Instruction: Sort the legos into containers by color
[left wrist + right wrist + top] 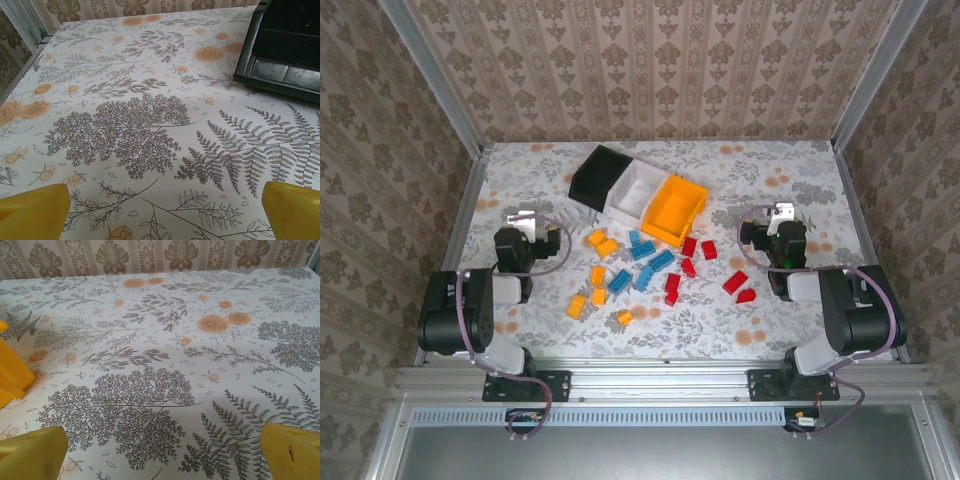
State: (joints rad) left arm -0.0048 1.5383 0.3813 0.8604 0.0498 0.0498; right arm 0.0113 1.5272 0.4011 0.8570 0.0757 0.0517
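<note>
The containers stand joined in a slanted row at the table's far middle: black bin (598, 176), white bin (636, 190), orange-yellow bin (675, 210). The legos lie loose in front of them: orange-yellow ones (598, 242) at the left, blue ones (642, 252) in the middle, red ones (698, 248) at the right. My left gripper (524, 218) rests left of the pile, open over bare cloth (165, 215), with the black bin (285, 45) ahead to its right. My right gripper (781, 214) sits right of the pile, open and holding nothing (162, 455); the orange-yellow bin (10, 370) shows at its left.
A floral tablecloth (770, 330) covers the table. Patterned walls with metal corner posts (440, 90) close in the back and both sides. Two red legos (738, 285) lie nearest the right arm. An aluminium rail (660, 380) runs along the near edge.
</note>
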